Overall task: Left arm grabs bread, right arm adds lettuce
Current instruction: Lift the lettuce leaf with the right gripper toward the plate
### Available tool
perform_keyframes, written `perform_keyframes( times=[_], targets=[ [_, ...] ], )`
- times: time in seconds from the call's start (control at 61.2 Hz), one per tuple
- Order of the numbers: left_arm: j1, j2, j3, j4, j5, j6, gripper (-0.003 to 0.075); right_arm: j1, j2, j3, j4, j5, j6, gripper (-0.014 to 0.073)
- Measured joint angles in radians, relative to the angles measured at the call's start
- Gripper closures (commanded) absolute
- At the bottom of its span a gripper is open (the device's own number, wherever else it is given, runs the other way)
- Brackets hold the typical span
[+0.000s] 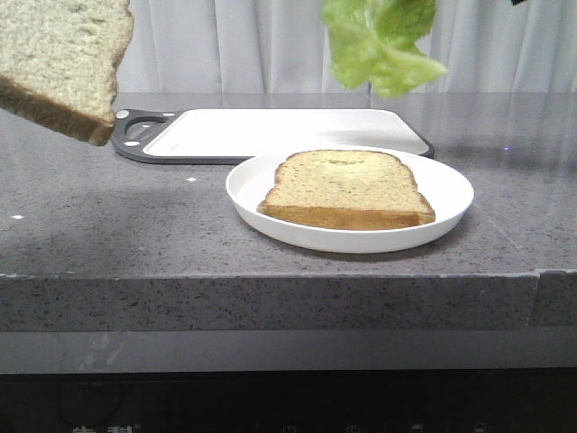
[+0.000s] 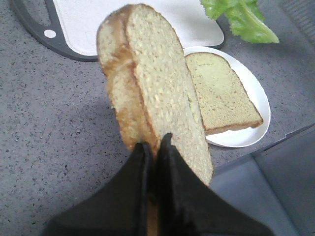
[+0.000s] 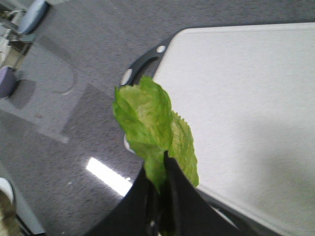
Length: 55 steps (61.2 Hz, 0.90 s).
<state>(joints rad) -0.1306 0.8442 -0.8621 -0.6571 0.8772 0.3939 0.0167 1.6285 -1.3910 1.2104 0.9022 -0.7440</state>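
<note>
My left gripper (image 2: 155, 145) is shut on the upper edge of the bread (image 2: 152, 83), a thick pale slice with a brown crust. It is held in the air, at the upper left in the front view (image 1: 63, 63). My right gripper (image 3: 160, 164) is shut on the lettuce (image 3: 147, 118), a light green crinkly leaf. The lettuce hangs high above the far side of the plate in the front view (image 1: 379, 45). Only a small black part of the right arm (image 1: 517, 3) shows there.
A white plate (image 1: 270, 194) on the grey counter holds a second, greenish-tan slice (image 1: 347, 185). A white cutting board (image 1: 288, 131) with a dark rim and handle lies behind the plate. The counter's front edge (image 1: 270, 280) is close below.
</note>
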Motion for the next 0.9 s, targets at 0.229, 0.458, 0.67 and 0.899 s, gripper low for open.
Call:
perform_keyframes(
  times=[0.229,0.458,0.67,0.899],
  targets=[
    [0.0,0.0,0.0,0.0,-0.005,0.0,0.0741,0.0,-0.169,0.214,0.182,0.144,-0.145,0.066],
    [0.0,0.0,0.0,0.0,-0.005,0.0,0.0741,0.0,-0.2,0.341,0.223,0.248,-0.167,0.066],
    [0.0,0.0,0.0,0.0,-0.007,0.0,0.0741,0.0,-0.2,0.433,0.256,0.252,-0.176,0.066],
    [0.0,0.0,0.0,0.0,-0.01,0.0,0.0741,0.026,-0.183,0.443,0.321,0.254,-0.181,0.066]
  ],
)
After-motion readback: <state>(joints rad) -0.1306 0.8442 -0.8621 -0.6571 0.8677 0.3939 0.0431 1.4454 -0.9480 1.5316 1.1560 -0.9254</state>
